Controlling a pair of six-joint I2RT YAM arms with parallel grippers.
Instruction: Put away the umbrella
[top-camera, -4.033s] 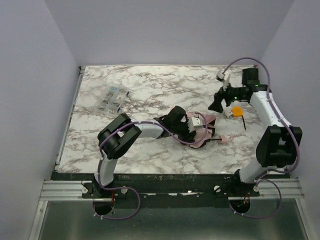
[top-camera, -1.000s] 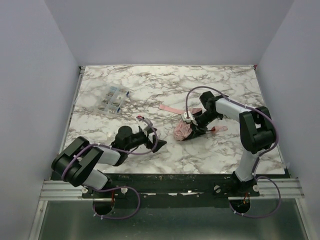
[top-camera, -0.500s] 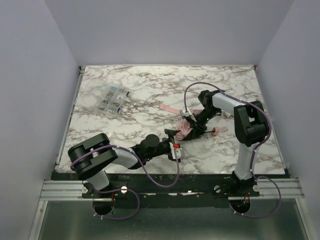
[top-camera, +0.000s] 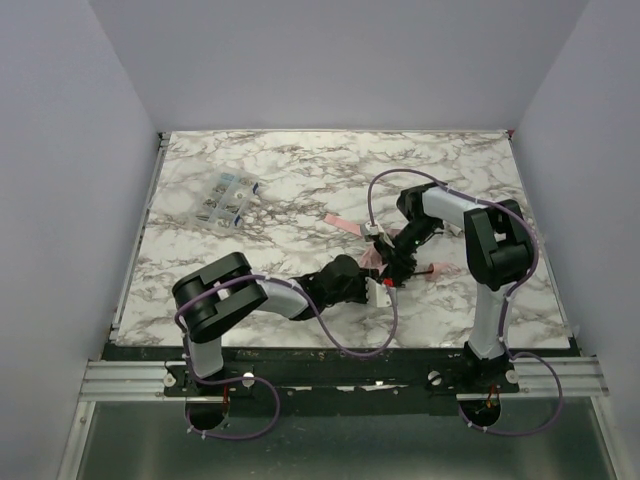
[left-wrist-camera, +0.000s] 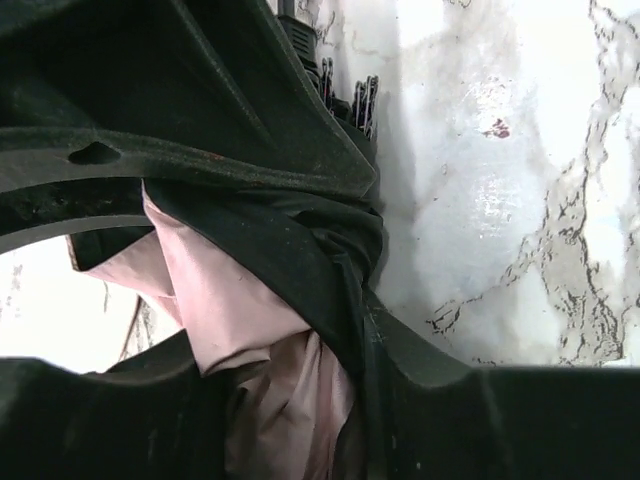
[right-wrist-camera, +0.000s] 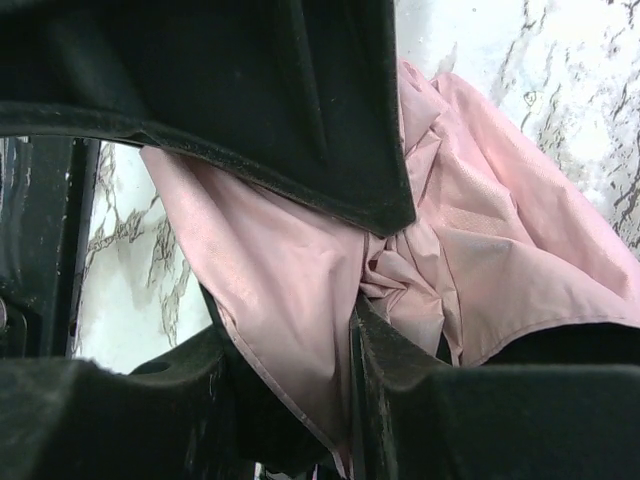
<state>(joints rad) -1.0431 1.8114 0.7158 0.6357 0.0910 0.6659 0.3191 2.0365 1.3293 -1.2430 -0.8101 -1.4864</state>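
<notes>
My left tool (left-wrist-camera: 330, 290) was closed on the umbrella (right-wrist-camera: 480, 260). In the left wrist view the pale pink fabric filled the gap between my two fingers, touching both, and a black band (left-wrist-camera: 300, 250) ran slantwise across the cloth between them. My right tool (right-wrist-camera: 370, 270) gripped the same bundle from the other side. Its wrist view showed bunched pink folds pinched between the upper and lower finger, with more fabric spilling out to the right over the marble.

From above, the umbrella lay crumpled on the counter (top-camera: 300, 170), right of the middle and toward the near edge. Both tools met at it, my left arm reaching in low from the left and my right arm bent down over it from behind. Its small pink handle (top-camera: 441, 268) stuck out to the right of the bundle. A pink strap (top-camera: 340, 219) lay flat on the marble just behind and to the left. A clear compartment box (top-camera: 226, 198) sat well apart, near the far left of the counter.
</notes>
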